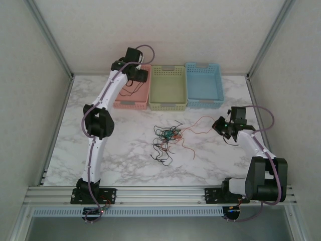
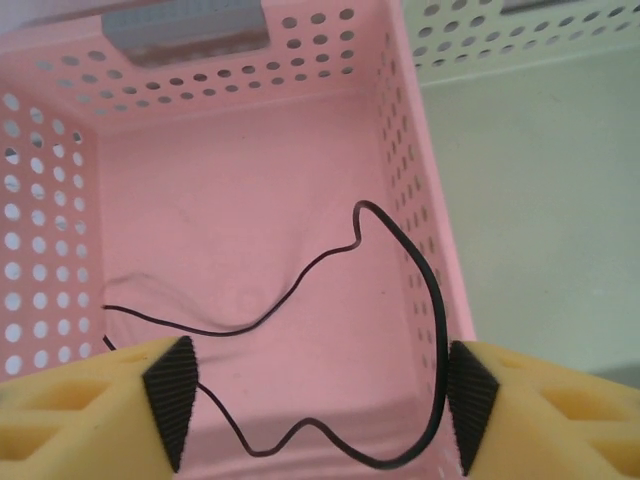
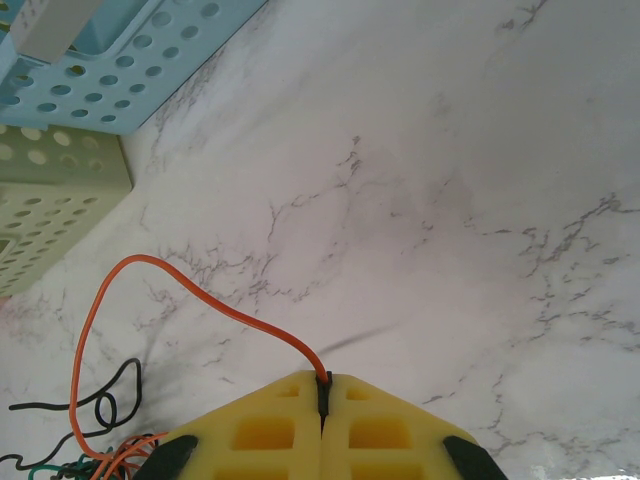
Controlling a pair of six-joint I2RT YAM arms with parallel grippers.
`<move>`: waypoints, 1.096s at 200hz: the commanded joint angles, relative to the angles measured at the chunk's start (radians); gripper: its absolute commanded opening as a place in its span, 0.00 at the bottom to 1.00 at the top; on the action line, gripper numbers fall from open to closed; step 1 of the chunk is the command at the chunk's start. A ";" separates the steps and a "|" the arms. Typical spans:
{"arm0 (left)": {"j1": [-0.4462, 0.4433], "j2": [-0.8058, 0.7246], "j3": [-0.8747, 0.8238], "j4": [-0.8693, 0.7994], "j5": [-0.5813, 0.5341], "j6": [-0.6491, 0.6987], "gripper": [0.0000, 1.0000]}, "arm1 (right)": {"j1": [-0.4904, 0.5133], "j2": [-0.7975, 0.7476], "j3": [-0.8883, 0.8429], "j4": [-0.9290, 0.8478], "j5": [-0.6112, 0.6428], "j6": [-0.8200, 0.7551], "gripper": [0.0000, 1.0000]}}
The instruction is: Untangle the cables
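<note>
**Top external view.** Marbled desk (image 1: 120, 160) with three baskets in a row at the far edge: pink basket (image 1: 131, 104) at left, green basket (image 1: 168, 106) in the middle, blue basket (image 1: 204, 103) at right. Main tangle of cables (image 1: 167, 139), black, orange and green, on the desk just in front of the green basket. Left fingers (image 1: 133, 80) over the pink basket, with a thin black cable (image 1: 128, 91) inside it beneath them. Right fingers (image 1: 217, 125) low over the desk to the right of the tangle, joined to it by a curving orange cable (image 1: 200, 119).

**Left wrist view.** Left fingers (image 2: 172, 395) spread wide, gripping nothing, above the floor of the pink basket (image 2: 420, 180). Black cable (image 2: 225, 331) in loose curves on that floor, well apart from the other cables. One loop close beside the pad at the right of the picture; contact there impossible to tell. Green basket (image 2: 500, 40) just beyond the pink wall.

**Right wrist view.** Right fingers (image 3: 322, 405) pressed fully together, pinching the orange cable (image 3: 145, 258) in the seam between them. From the pinch, an arc up and leftward over the desk (image 3: 450, 200), then down into the tangle of cables (image 3: 100, 455) at the lower left corner. Blue basket (image 3: 130, 70) and green basket (image 3: 50, 220) along the upper left edge.
</note>
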 commanded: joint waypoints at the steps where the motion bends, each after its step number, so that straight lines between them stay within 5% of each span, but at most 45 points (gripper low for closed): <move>1: 0.024 -0.108 0.063 -0.014 0.058 -0.066 0.71 | 0.004 0.006 0.005 -0.009 -0.012 -0.004 0.00; 56: 0.036 -0.154 0.032 -0.060 0.149 -0.109 0.71 | 0.006 0.011 0.007 -0.009 -0.019 -0.001 0.00; 93: 0.012 -0.119 -0.014 -0.052 0.307 -0.098 0.71 | 0.005 0.005 0.008 -0.015 -0.020 -0.004 0.00; 219: -0.070 0.101 0.050 -0.094 0.133 -0.065 0.68 | 0.005 0.015 0.009 -0.015 -0.013 -0.005 0.00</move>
